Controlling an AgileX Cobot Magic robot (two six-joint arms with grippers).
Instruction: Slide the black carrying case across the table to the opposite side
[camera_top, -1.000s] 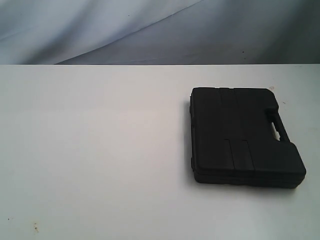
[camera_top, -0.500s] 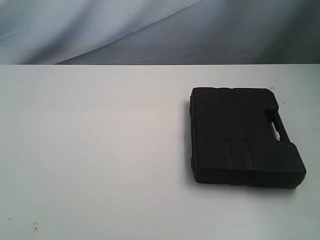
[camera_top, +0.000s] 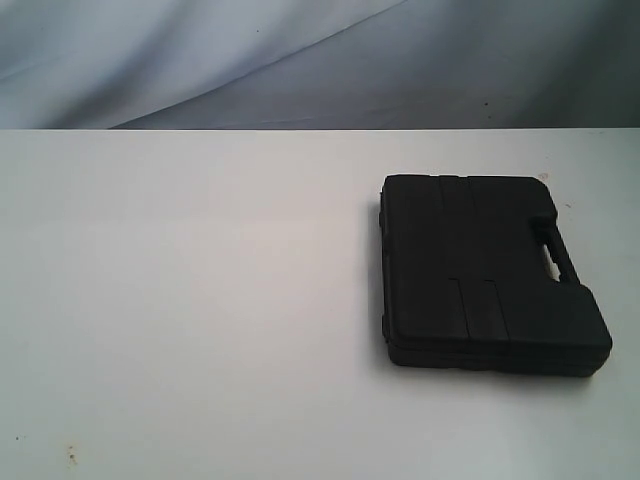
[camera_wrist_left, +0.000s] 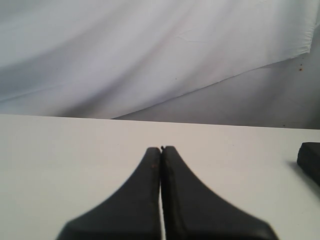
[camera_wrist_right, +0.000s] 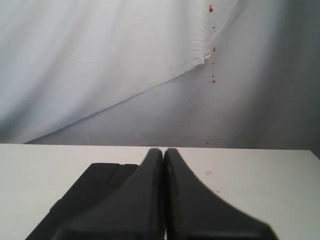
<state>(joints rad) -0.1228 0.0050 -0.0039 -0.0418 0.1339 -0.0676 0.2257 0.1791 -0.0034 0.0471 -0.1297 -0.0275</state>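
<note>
Exterior view: You're looking at a large white table that fills most of the frame. The black carrying case lies flat and closed on the table's right half, nearer the right edge than the middle. Its handle sits in a cut-out on the side facing the frame's right. A few tiny dark specks mark the tabletop near the front left corner. A grey-blue backdrop cloth w/ soft folds hangs behind the table's far edge.

Left wrist view: The left gripper is clenched. Its two black fingers press together along their whole length, w/ nothing between them. It sits over bare white table. One corner of the case shows at the picture's edge, well apart from the gripper. The cloth fills the background.

Right wrist view: The right gripper is also clenched, fingers pressed tip to tip, holding nothing. The case lies on the table close by and is partly hidden behind the fingers. You can't tell from here whether gripper and case touch. Faint red marks dot the tabletop near the fingers, and small red specks run down the cloth behind.
</note>
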